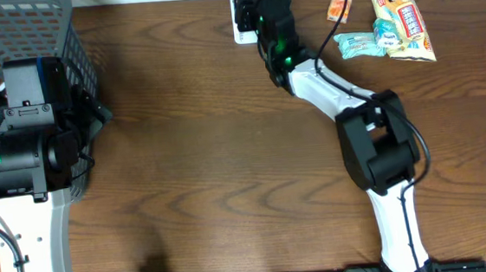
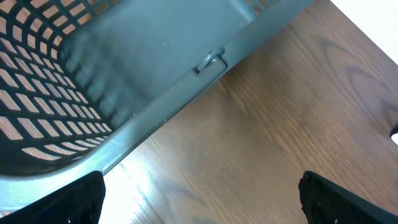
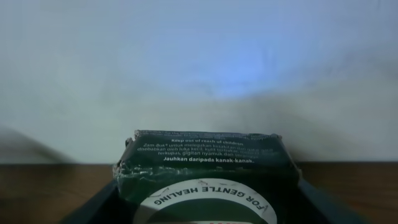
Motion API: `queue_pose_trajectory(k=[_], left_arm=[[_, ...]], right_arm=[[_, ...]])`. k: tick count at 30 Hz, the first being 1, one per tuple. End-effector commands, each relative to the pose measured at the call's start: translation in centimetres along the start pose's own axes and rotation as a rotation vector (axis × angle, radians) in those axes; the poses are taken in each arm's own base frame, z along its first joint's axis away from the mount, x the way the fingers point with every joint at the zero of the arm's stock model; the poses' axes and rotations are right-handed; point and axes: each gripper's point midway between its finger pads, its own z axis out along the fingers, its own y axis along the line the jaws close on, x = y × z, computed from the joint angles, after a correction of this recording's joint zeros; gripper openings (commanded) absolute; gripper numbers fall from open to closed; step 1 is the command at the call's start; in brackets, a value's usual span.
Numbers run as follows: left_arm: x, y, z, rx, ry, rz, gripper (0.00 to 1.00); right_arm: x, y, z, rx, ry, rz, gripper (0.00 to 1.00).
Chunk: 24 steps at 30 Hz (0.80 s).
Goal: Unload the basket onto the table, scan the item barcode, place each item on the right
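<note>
The task looks to be in its middle step: the item is picked up and being shown, but nothing here confirms a scan. The right gripper [image 3: 205, 208] is opening on a dark green box [image 3: 205, 163], 1 finger against each side. It has the box at the far edge of the bench [image 1: 210, 156], facing a pale wall [image 3: 199, 62]. In the overhead view that gripper sits over a white object [image 1: 241, 27] by the far edge. It may be the scanner, but it is too hidden to say. No barcode shows on the faces of the box in view, so by my judgement the box may need turning, then setting down. The box's top face reads "Keep out of reach of children" and "Jauhkan daripada kanak-kanak". A smaller line starts with what looks like "Zam-Buk". A white curved band below reads "FOR GENTLE HEALING". The left gripper [image 2: 199, 208] is wide open and holds nothing, hanging over bare bench just beside a grey basket [image 2: 155, 56]. 3 snack packets [image 1: 391, 24] lie at the far right of the bench, well apart from both arms. Their print is too small to read.
</note>
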Motion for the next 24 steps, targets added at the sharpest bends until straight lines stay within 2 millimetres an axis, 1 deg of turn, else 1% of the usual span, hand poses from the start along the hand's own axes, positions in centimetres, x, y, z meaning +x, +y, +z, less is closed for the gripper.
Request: queue_pose_trajectory(k=[1,5,7,10,15,18,19,21,24], left_arm=[[-0.3,0.3,-0.1,-0.01,-0.01,-0.012,0.98],[-0.3,0.3,-0.1,-0.01,-0.009,-0.011,0.98],[-0.3,0.3,-0.1,-0.01,-0.009,-0.011,0.98],[-0.3,0.3,-0.1,-0.01,-0.01,-0.011,0.98],[-0.3,0.3,-0.1,-0.01,-0.009,-0.011,0.98],[-0.3,0.3,-0.1,-0.01,-0.009,-0.011,0.98],[-0.3,0.3,-0.1,-0.01,-0.009,-0.011,0.98],[-0.3,0.3,-0.1,-0.01,-0.01,-0.012,0.98],[-0.3,0.3,-0.1,-0.01,-0.009,-0.011,0.98]], right_arm=[[0.5,-0.6,1.5,0.012,-0.028,-0.017,0.58],[-0.3,-0.3,2.8,0.009,-0.044,-0.037,0.59],[-1.2,0.2,3.6,0.009,-0.053,-0.072,0.59],[-1.9,0.2,4.0,0.018,-0.056,-0.09,0.59],[-2.5,-0.7,4.1,0.052,-0.034,-0.095,0.59],[-3.0,-1.6,4.1,0.075,-0.005,-0.094,0.59],[-3.8,-2.8,3.8,0.101,0.023,-0.087,0.6],[-5.0,-4.1,3.4,0.127,0.042,-0.074,0.59],[-7.8,-6.8,2.1,0.177,0.059,-0.069,0.59]])
